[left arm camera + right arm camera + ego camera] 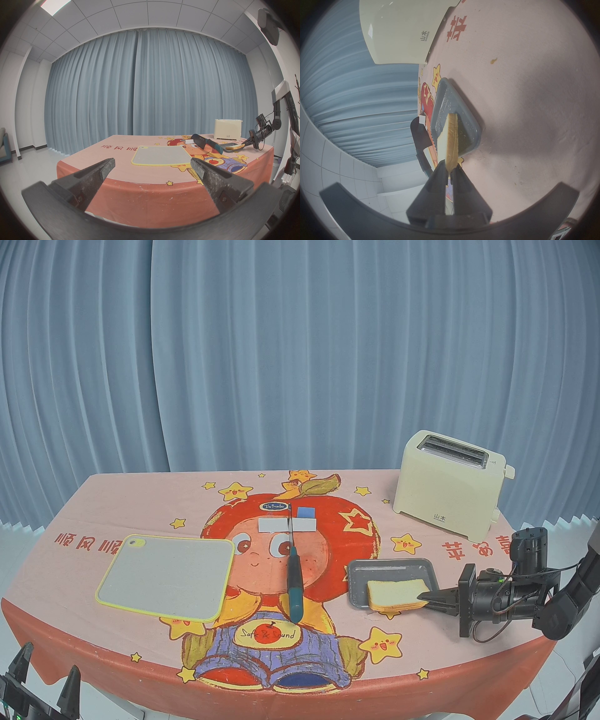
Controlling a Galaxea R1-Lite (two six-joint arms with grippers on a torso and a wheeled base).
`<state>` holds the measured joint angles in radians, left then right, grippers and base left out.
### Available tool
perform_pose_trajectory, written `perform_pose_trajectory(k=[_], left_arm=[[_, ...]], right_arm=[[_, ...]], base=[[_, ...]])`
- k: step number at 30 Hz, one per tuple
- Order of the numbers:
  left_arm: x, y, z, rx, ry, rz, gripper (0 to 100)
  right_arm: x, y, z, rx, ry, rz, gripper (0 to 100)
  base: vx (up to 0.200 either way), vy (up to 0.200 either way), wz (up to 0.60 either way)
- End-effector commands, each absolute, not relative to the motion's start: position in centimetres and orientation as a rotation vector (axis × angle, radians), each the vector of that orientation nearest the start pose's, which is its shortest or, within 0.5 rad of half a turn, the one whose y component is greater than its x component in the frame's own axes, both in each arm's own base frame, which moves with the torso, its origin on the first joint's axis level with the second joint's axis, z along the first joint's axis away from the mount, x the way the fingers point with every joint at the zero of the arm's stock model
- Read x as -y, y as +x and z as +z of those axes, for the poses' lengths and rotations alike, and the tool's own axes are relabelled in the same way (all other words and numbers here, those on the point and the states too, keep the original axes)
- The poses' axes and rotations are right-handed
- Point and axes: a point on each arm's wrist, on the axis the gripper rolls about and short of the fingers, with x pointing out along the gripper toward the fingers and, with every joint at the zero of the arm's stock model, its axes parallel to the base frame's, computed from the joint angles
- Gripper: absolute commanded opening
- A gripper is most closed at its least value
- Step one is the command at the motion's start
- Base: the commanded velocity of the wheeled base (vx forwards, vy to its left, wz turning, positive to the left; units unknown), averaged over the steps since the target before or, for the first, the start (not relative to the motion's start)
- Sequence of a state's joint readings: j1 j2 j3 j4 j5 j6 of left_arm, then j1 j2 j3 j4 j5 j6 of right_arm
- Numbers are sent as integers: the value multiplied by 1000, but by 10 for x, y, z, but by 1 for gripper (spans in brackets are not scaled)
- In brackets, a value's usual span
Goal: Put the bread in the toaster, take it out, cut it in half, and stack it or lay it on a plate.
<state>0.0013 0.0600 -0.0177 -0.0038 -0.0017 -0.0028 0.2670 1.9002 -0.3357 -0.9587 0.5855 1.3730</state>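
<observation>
Clearly pinching pale square bread slice (pixel 397 593) by its nearest edge in right claw (pixel 428 597), at shallow grey tray (pixel 387 566), probably for slotting into cream toaster (pixel 450 480) beyond; left claw (pixel 152 162) spread wide.

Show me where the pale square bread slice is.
In the head view, the bread slice lies on the grey tray at the robot's right, before the cream toaster, pinched by the right gripper.

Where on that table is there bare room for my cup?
Bare cloth lies behind the cutting board at the far left, and at the back between knife and toaster. Crowded: the near right, where the right pincer grips the bread at the tray.
</observation>
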Motion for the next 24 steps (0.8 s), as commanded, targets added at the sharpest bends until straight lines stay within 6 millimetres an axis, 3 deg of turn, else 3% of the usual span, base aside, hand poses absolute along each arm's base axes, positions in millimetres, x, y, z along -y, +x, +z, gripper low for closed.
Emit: perform_pose_trajectory(k=[1, 15, 24], left_arm=[[0, -18, 77, -55, -3, 0, 100], [0, -18, 77, -55, -3, 0, 100], [0, -18, 77, -55, -3, 0, 100]], right_arm=[[-79, 242, 59, -1071, 1338, 291, 0], [-76, 230, 108, -900, 1321, 435, 0], [-76, 226, 111, -869, 1274, 454, 0]], base=[[0, 0, 0], [0, 0, 0], [0, 0, 0]])
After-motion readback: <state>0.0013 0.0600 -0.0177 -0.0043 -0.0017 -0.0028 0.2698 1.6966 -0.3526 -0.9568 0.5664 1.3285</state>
